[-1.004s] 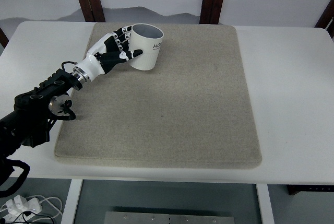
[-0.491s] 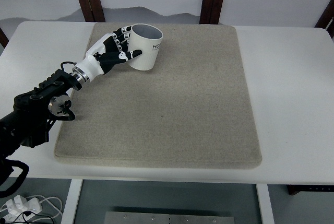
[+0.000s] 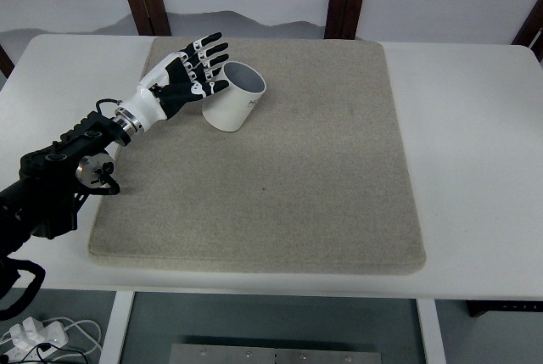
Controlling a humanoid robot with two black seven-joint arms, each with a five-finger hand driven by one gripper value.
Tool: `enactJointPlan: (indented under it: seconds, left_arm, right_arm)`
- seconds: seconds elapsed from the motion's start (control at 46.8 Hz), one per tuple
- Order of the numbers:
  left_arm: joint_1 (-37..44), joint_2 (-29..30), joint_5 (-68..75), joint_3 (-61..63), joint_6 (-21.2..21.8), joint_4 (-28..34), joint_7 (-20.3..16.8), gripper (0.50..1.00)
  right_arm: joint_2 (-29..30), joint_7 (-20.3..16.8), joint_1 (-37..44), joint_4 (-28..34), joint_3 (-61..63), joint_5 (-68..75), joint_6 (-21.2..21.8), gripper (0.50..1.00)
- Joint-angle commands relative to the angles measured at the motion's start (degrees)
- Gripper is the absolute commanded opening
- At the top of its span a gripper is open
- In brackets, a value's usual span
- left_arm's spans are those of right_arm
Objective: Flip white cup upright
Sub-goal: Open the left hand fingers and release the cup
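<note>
Fingers (image 3: 210, 52) of left hand (image 3: 182, 75) spread beside tilted white cup (image 3: 231, 98).

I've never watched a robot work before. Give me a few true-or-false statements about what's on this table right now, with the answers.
1. The white cup sits on a beige mat. True.
2. The left robot hand is clamped around the cup. False: its fingers are spread open beside the cup and hold nothing.
3. The cup's open mouth is visible from above. True: the rim and dark inside show.
4. Two robot arms are working over the mat. False: only the left arm shows, coming in from the picture's left.
5. The cup stands near the mat's front edge. False: it is near the far left corner.
</note>
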Motion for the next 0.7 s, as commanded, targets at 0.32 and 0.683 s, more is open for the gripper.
enactJointPlan:
  seconds: [0.32,0.683]
  left_arm:
    - [-0.09,0.05,-0.58,-0.35,-0.71,-0.26,0.00,0.996]
    - [-4.22,2.69,-1.81,-2.02,-2.58,-0.96,0.00,0.996]
  right_arm:
    - [0.00,0.08,0.00,0.00,-0.01,0.01,0.00,0.952]
    - [0.00,0.00,0.00,0.00,-0.01,0.01,0.00,0.952]
